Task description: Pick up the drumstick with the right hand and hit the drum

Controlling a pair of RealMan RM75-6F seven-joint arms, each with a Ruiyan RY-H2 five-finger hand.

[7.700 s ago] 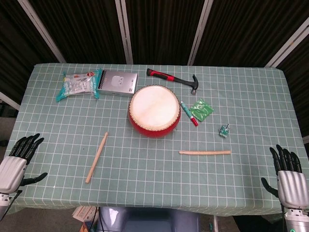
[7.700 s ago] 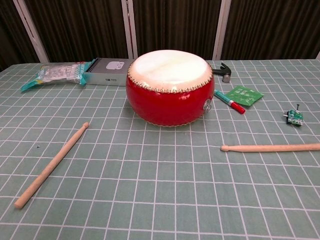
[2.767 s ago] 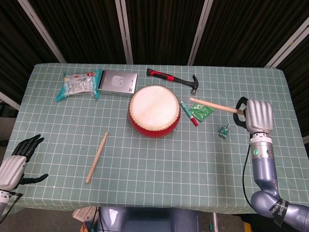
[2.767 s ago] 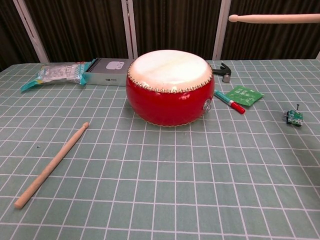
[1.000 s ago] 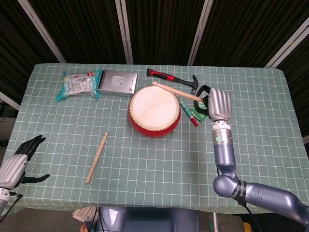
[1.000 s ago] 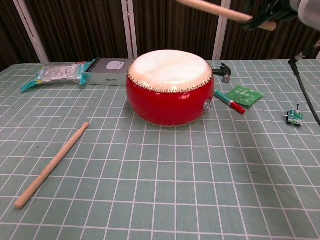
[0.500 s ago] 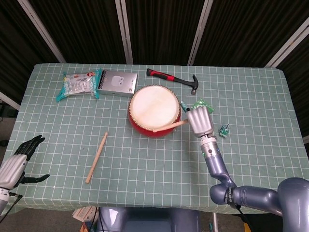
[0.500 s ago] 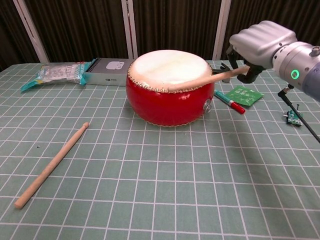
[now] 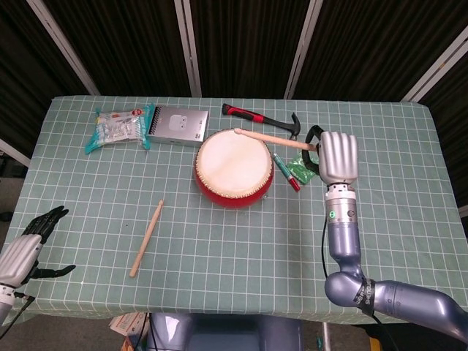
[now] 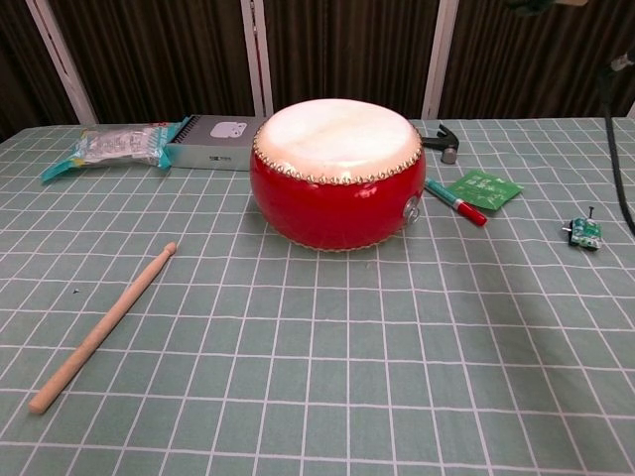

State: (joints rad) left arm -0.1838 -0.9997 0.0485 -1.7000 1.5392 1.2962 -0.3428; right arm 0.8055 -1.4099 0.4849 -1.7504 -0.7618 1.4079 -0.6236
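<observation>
A red drum (image 9: 234,167) with a pale skin stands mid-table, large in the chest view (image 10: 337,178). My right hand (image 9: 338,156) is raised to the drum's right and grips a wooden drumstick (image 9: 274,140) whose tip points left over the drum's far edge. In the chest view that hand and stick are out of frame at the top right. A second drumstick (image 9: 147,238) lies on the cloth in front of the drum to the left (image 10: 104,325). My left hand (image 9: 29,245) hangs open off the table's near left corner.
A hammer (image 9: 263,121), a grey box (image 9: 179,126) and a plastic packet (image 9: 121,127) lie behind the drum. A red-capped marker (image 9: 286,172), a green sachet (image 9: 300,170) and a small green part (image 10: 583,232) lie to its right. A green checked cloth (image 9: 219,248) covers the table.
The right hand has lifted the drumstick off the drum skin, back up and to the right, leaving the chest view. The left hand has stayed put.
</observation>
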